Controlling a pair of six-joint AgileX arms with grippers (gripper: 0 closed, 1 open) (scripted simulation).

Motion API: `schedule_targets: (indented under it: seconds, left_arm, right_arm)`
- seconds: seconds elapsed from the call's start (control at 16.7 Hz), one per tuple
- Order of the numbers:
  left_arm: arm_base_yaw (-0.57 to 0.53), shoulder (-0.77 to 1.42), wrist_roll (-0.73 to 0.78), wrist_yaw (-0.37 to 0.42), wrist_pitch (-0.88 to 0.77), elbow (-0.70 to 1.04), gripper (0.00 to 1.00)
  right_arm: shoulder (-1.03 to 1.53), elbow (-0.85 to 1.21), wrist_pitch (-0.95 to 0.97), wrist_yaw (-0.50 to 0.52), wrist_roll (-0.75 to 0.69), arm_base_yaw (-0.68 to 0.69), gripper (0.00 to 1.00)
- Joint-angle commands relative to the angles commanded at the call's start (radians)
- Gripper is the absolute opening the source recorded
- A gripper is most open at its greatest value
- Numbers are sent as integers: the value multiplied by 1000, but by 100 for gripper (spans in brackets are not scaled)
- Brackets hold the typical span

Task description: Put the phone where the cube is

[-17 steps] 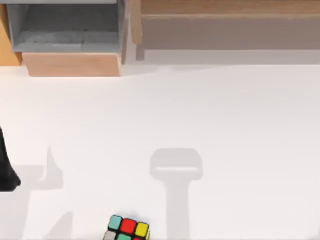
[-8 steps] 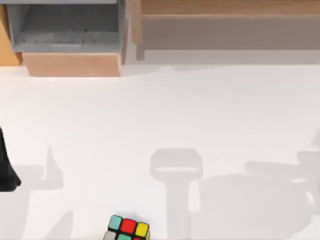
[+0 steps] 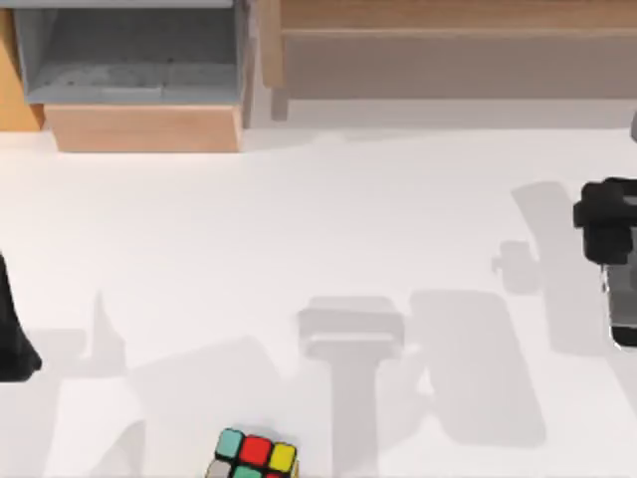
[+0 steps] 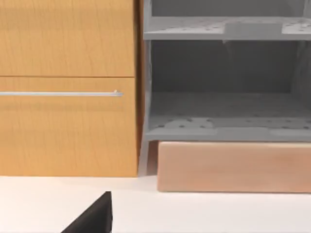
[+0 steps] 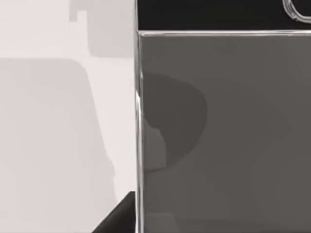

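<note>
The cube [image 3: 254, 456], small with black edges and teal, red and yellow stickers on top, sits at the table's front edge, left of centre. At the table's right edge my right gripper [image 3: 609, 239] hangs above the table, shut on the phone [image 3: 623, 311], a dark grey slab with a chrome rim. In the right wrist view the phone [image 5: 218, 136] is very close, with one black fingertip [image 5: 116, 216] beside its edge. The phone is far to the right of the cube. My left arm [image 3: 10, 329] is parked at the left edge.
A wooden cabinet with an open grey compartment [image 3: 139, 70] stands at the back left, and a low wooden shelf [image 3: 448, 30] runs along the back right. The left wrist view faces the cabinet's handle [image 4: 58, 93] and grey shelves [image 4: 223, 126]. Grey shadows lie across the white table [image 3: 299, 219].
My right gripper has come into the top view at the right edge, carrying the phone. Its shadow has swept leftwards over the table. The cube and the left arm have not moved.
</note>
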Motion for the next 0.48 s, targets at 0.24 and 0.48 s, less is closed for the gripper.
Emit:
schedule_targets:
  seconds: [0.24,0.48]
  left_arm:
    - [0,0,0,0,0,0,100]
    - [0,0,0,0,0,0,100]
  right_arm:
    - [53,30,-30,-9,218,234,0]
    - [109,40,-49,-24,411,446,0]
